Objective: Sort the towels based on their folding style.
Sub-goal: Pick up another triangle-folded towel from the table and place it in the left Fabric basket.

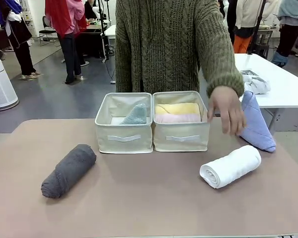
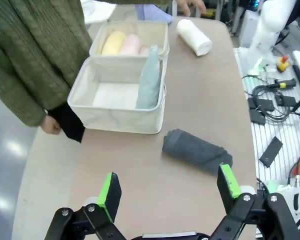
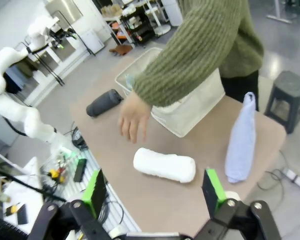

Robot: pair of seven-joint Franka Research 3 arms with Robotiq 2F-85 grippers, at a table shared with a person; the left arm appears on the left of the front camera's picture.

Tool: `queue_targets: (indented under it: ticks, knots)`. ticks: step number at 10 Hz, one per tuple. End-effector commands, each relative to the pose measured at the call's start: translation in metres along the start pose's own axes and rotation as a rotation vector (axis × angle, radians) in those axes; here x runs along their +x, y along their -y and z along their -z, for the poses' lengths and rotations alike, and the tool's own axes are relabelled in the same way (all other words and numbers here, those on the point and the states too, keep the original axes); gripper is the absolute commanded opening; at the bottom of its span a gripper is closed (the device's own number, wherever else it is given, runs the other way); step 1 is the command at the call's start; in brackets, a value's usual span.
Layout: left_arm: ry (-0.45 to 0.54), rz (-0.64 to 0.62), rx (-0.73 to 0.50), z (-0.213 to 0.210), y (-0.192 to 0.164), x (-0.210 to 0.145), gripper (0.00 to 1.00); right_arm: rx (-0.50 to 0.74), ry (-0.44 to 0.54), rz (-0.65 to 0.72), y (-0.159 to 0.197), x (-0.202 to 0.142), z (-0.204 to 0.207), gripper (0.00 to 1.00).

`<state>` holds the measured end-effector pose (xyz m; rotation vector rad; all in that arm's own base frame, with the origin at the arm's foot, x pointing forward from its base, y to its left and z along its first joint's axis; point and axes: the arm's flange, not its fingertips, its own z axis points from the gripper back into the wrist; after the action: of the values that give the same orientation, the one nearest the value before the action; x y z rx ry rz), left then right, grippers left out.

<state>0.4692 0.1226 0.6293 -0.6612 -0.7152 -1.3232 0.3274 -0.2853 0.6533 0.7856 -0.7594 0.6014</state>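
The dark grey roll (image 1: pixel 68 170) lies on the near left of the table (image 1: pixel 149 213), angled toward the bins. The white roll (image 1: pixel 230 166) lies on the near right, also at an angle. The light blue cone (image 1: pixel 256 121) stands upright at the far right, beyond the white roll, with its point up.

Two cream fabric bins stand side by side, touching, at the middle far edge. The left bin (image 1: pixel 123 139) holds the pale teal cone (image 1: pixel 135 115), which leans against the bin's near wall. The right bin (image 1: pixel 181 141) holds the yellow roll (image 1: pixel 178 108) and the pale pink roll (image 1: pixel 177 118), which lie side by side with the pink one nearer.

The person's hand (image 1: pixel 228 110) hangs just right of the right bin, fingers spread and loose, gripping nothing (from the right wrist it sits clear of both the white roll and the blue cone).

The left gripper (image 2: pixel 169 187) hovers high over the near left with its jaws wide apart and nothing between them; the grey roll lies below it. The right gripper (image 3: pixel 154 186) hovers likewise over the near right, jaws wide and empty, above the white roll.
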Motion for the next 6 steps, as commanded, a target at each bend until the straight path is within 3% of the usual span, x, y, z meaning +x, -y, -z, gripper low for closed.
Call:
queue_targets:
  ticks: [1, 4, 6]
  knots:
    - [0.036, 0.002, 0.031, -0.033, -0.029, -0.02, 1.0, 0.012, 0.009, -0.019, -0.001, 0.0, -0.001, 1.0]
    - [0.086, -0.062, 0.135, -0.068, -0.03, -0.08, 1.0, 0.012, 0.009, -0.019, -0.001, 0.0, -0.001, 1.0]
    - [0.111, -0.085, 0.149, -0.081, -0.031, -0.101, 1.0, 0.012, 0.009, -0.019, -0.001, 0.0, -0.001, 1.0]
